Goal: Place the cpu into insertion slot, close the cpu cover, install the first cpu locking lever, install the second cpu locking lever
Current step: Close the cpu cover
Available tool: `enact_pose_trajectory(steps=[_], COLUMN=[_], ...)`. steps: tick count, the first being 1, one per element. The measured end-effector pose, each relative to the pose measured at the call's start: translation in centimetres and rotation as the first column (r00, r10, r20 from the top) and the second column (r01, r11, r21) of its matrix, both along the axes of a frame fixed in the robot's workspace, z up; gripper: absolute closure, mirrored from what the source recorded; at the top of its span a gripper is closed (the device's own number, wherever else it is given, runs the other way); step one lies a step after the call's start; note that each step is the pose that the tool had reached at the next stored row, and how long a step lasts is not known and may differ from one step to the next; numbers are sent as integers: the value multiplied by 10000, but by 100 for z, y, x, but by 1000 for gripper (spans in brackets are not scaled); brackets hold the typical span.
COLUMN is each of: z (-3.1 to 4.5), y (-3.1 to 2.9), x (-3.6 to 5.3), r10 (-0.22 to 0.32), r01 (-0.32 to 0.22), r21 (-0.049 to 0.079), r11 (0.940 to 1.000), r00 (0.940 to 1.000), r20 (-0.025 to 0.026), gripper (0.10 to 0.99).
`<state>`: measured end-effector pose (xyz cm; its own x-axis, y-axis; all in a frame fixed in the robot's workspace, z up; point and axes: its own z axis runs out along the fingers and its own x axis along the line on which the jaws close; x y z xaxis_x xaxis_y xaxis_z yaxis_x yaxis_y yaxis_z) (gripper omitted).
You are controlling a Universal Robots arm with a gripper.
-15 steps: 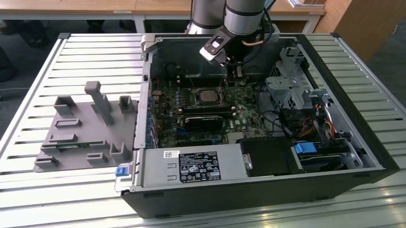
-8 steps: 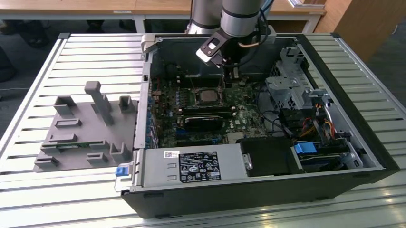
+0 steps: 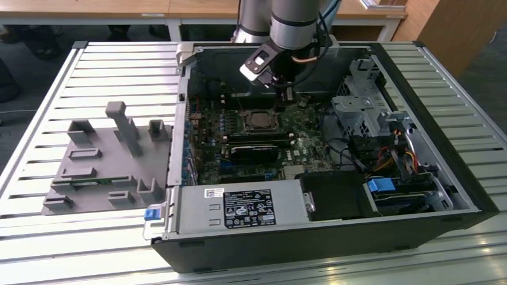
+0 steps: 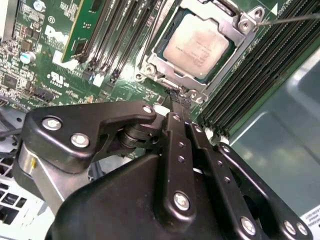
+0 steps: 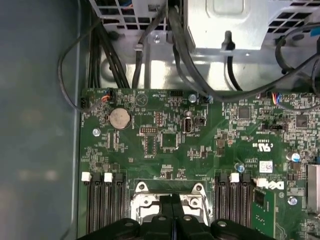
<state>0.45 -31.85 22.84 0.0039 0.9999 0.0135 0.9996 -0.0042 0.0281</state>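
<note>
Two steps look done: the cpu sits in the insertion slot with the cpu cover down over it, just above centre in the exterior view. The hand, closed and apparently empty, hovers at the cover's edge. A thin locking lever seems unlatched.

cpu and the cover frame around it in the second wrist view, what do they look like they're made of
The cpu has what looks like a metal top with a dull silver-tan, matte finish: it gives a soft, even sheen rather than sharp reflections. The cpu cover around it looks like bare stamped metal, perhaps steel. It is brighter and shinier, with glints along its bent edges. The exact alloys cannot be told.
</note>
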Motion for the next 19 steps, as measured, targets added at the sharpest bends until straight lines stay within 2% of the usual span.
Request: enact_pose_trajectory(steps=[7, 14, 19], z=[-25, -26, -26], y=[2, 9, 11], x=[-70, -236, -297], r10=[1, 0, 0], r01=[-1, 0, 0], r21=[0, -1, -1], r11=[10000, 10000, 10000], r00=[10000, 10000, 10000], r20=[0, 0, 0], gripper=[976, 976, 976])
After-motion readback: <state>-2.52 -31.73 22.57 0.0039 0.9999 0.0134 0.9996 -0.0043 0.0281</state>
